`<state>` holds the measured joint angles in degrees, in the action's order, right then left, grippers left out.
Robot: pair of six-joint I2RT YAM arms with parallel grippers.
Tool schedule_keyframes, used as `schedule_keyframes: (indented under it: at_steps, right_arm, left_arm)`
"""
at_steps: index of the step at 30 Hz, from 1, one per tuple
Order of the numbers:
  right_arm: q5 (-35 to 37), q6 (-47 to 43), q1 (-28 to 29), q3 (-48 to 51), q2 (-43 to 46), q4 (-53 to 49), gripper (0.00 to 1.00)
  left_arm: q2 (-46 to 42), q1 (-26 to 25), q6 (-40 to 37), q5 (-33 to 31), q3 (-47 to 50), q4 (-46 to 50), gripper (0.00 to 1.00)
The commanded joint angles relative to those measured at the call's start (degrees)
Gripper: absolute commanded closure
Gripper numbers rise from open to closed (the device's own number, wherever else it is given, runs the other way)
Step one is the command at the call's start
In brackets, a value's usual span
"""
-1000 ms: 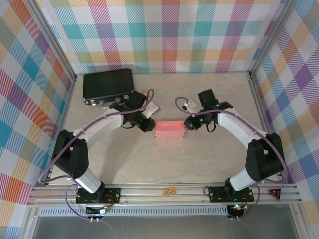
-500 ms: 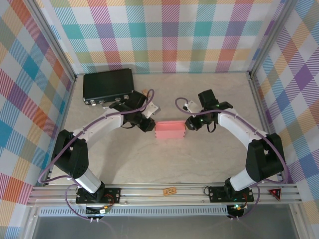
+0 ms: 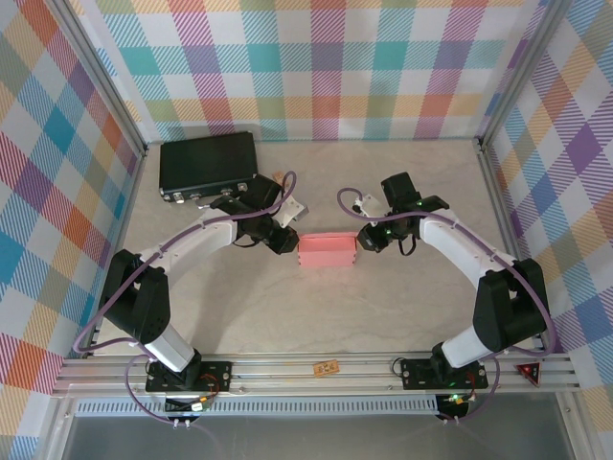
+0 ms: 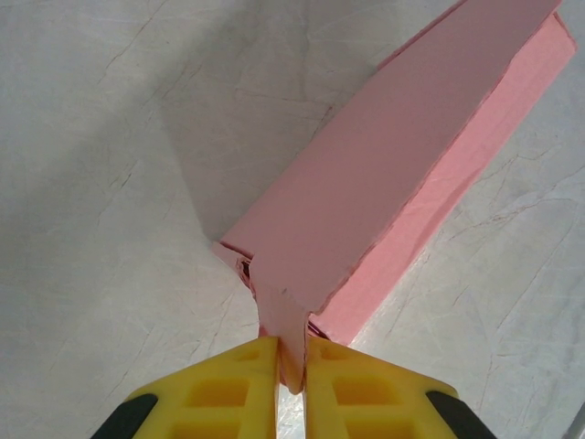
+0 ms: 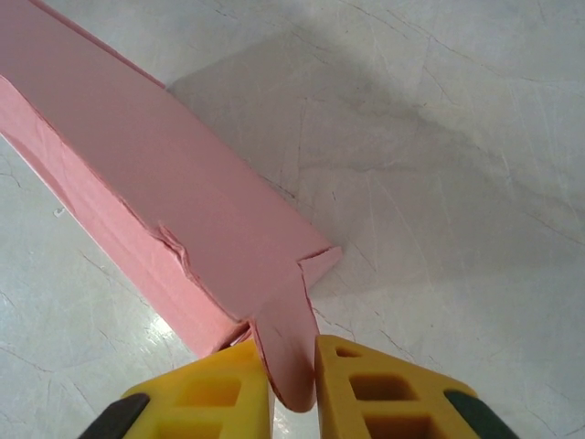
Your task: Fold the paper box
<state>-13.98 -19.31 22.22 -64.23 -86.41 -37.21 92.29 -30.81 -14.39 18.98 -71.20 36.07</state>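
The salmon-pink paper box point(image 3: 327, 251) lies on the table between the two arms, a shallow rectangular shape with its top panel folded over. My left gripper point(image 3: 284, 240) is at its left end, and in the left wrist view its yellow fingers point(image 4: 228, 389) are shut on a narrow tab of the paper box point(image 4: 384, 174). My right gripper point(image 3: 365, 238) is at the right end. In the right wrist view its yellow fingers point(image 5: 366, 384) pinch a rounded tab of the paper box point(image 5: 155, 192).
A black hard case point(image 3: 209, 165) lies at the back left, just behind the left arm. A tiny tan block point(image 3: 326, 367) sits on the front rail. Plaid walls enclose the beige table point(image 3: 316, 307) on three sides.
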Motion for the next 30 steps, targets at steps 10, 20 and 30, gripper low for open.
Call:
schedule_keyframes:
  at_steps: [10, 20, 30]
  right_arm:
    - [-3.1, 0.7, 0.5, -1.0, 0.7, -2.0, 0.88]
    - [-4.0, 1.3, 1.0, -2.2, -0.5, -3.1, 0.88]
    - [-3.5, 2.6, 1.4, -3.2, -1.4, -3.6, 0.87]
  left_arm:
    - [1.0, 0.6, 0.4, 3.1, -2.0, 2.6, 0.90]
    - [2.0, 0.6, 0.7, 4.3, -2.7, 3.1, 0.89]
    - [2.4, 0.6, 1.9, 5.1, -2.9, 3.0, 0.85]
